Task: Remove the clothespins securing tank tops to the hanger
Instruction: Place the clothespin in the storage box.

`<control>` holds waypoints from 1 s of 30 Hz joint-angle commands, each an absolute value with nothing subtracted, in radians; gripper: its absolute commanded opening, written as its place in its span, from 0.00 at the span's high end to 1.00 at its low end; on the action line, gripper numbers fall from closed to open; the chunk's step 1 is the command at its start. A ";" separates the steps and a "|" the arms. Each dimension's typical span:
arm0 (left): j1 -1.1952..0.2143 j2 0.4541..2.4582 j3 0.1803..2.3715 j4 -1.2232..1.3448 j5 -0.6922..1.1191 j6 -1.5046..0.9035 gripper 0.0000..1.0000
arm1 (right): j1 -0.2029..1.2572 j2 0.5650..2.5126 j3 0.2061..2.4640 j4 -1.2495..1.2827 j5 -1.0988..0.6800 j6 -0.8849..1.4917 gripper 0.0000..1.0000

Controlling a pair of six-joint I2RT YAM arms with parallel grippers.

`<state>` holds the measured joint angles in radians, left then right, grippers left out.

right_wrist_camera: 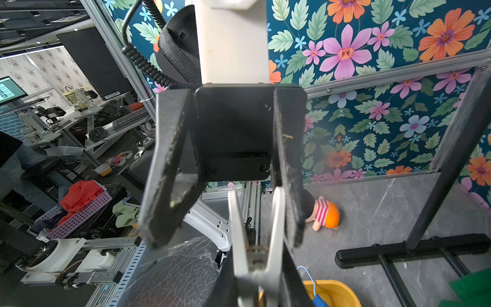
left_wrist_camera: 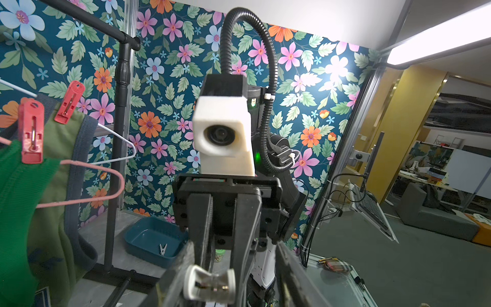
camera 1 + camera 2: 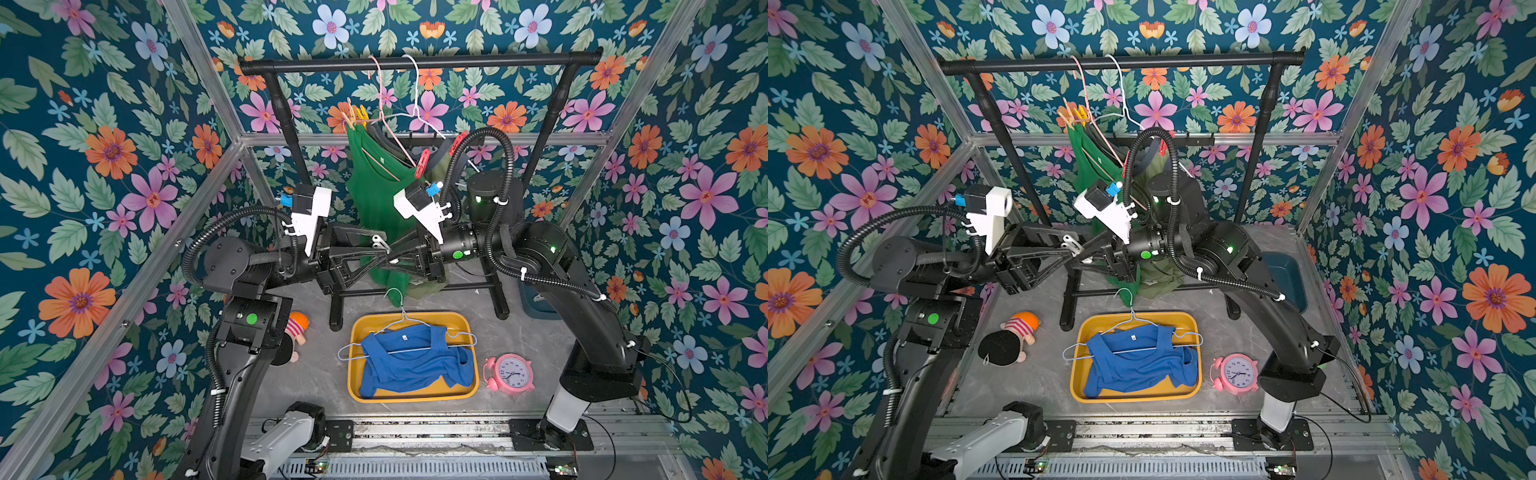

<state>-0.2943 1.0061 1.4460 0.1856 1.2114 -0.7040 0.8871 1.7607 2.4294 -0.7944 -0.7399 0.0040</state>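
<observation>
In front of the rack my two grippers meet tip to tip around a pale grey clothespin (image 3: 381, 242) (image 3: 1071, 243). The right gripper (image 1: 259, 287) (image 3: 395, 255) is shut on it. My left gripper (image 2: 236, 281) (image 3: 380, 253) is open, its fingers spread on either side of the pin's handles. The bright green tank top (image 3: 374, 187) hangs on a pink hanger with the olive one (image 2: 61, 138) behind it. Two red clothespins (image 2: 32, 133) (image 2: 69, 102) grip their straps on one side; yellow (image 3: 362, 113) and peach (image 3: 349, 118) pins grip the other. The blue tank top (image 3: 415, 361) lies in the yellow tray (image 3: 411, 316).
The black rack's top bar (image 3: 415, 61) and feet stand behind the arms. A teal bin (image 2: 148, 239) at the right holds another grey clothespin (image 2: 163, 249). A doll (image 3: 297, 328) lies left of the tray and a pink alarm clock (image 3: 510, 372) to its right.
</observation>
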 commanded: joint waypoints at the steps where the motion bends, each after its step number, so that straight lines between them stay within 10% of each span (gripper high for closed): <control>1: -0.294 0.998 1.496 0.129 1.219 -0.624 0.47 | 0.886 1.759 2.420 -0.828 -0.646 0.000 1.00; 30: -0.294 0.981 1.503 0.071 1.144 -0.539 0.46 | 0.467 1.061 1.517 -0.685 -0.520 0.230 1.00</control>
